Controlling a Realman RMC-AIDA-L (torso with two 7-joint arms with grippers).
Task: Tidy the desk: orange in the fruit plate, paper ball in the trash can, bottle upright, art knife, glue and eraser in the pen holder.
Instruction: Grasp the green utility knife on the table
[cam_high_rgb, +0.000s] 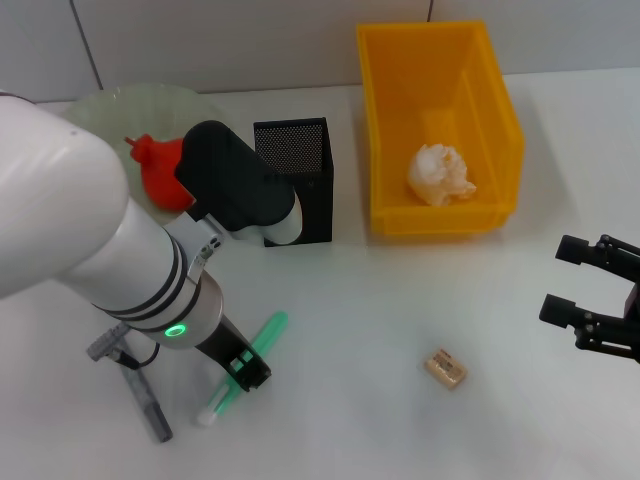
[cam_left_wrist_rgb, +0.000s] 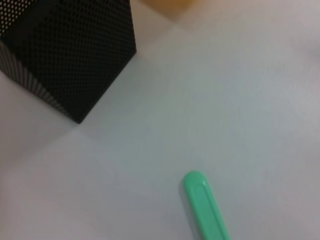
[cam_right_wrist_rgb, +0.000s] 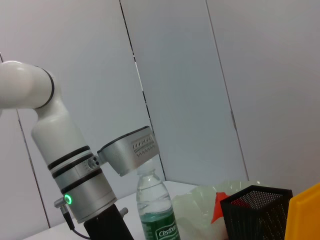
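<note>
Left gripper (cam_high_rgb: 243, 372) straddles the glue (cam_high_rgb: 247, 366) mid-length; whether it grips, I cannot tell. Light, stiff, likely slick: take its middle. Right gripper (cam_high_rgb: 575, 283) gapes empty.

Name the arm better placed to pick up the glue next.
Left. The left gripper is already down at the glue; the right gripper sits open at the far right edge, nearer the eraser.

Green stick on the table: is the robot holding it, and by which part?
Cannot be told: the left gripper sits at the middle of the glue; no grip shows. The right gripper is open, empty.
</note>
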